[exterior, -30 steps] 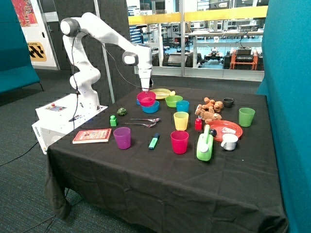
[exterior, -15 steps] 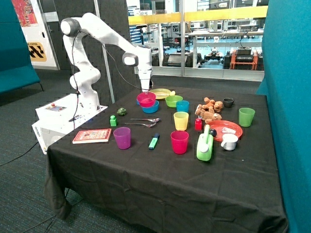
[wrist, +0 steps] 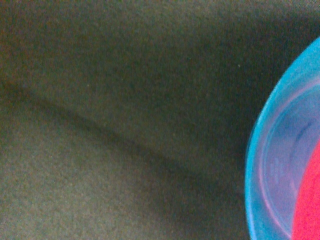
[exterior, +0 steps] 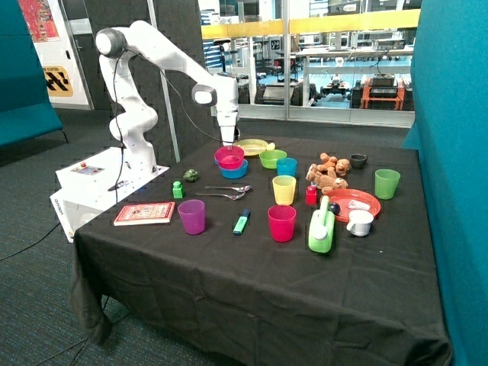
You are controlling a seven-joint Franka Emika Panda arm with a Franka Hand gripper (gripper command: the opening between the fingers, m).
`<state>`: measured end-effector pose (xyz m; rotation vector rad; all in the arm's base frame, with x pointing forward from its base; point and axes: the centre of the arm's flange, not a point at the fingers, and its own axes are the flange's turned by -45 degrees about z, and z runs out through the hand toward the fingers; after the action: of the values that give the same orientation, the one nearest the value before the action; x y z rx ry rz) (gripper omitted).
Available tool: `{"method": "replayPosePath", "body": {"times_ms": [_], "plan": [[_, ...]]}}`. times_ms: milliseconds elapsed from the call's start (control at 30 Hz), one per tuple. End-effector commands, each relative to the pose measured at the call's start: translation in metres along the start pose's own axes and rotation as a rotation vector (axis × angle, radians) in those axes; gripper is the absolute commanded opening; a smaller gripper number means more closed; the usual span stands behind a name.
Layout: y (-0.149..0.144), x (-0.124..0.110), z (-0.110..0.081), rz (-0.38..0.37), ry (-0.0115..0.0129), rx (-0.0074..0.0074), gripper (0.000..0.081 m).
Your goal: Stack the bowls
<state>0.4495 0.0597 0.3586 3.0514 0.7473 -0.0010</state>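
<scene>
In the outside view, the pink bowl (exterior: 229, 156) is seen nested in the blue bowl (exterior: 236, 169) on the black counter (exterior: 252, 259), much as it was a second ago. The gripper (exterior: 227, 142) is just above the far rim of the pink bowl, and whether the jaws are open or closed on that rim cannot be told from here. The green bowl (exterior: 272, 158) stands apart, beside the yellow plate (exterior: 252, 146) and the blue cup (exterior: 287, 167), not yet joined to the stack. In the wrist view, only the counter cloth (wrist: 100, 125), an arc of the blue bowl's rim (wrist: 260, 175) and a sliver of the pink bowl (wrist: 310, 205) inside it are shown; the jaws are not seen. It is judged that the first stacking step is nearly or just completed, and that release and the green bowl remain.
</scene>
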Motion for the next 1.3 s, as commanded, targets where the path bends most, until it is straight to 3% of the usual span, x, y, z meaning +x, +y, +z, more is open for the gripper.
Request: {"method": "replayPosePath", "body": {"times_ms": [0,567,1067,1267], "plan": [[0.0,0.001,0.001,0.003,0.0006,-0.0001,0.0],[0.013,0.012,0.002,0.025,0.0006,-0.0001,0.0],[0.006,0.008,0.006,0.015,0.0006,-0.0001,0.0],[0.007,0.007,0.006,0.016,0.0006,-0.0001,0.0192]]}}
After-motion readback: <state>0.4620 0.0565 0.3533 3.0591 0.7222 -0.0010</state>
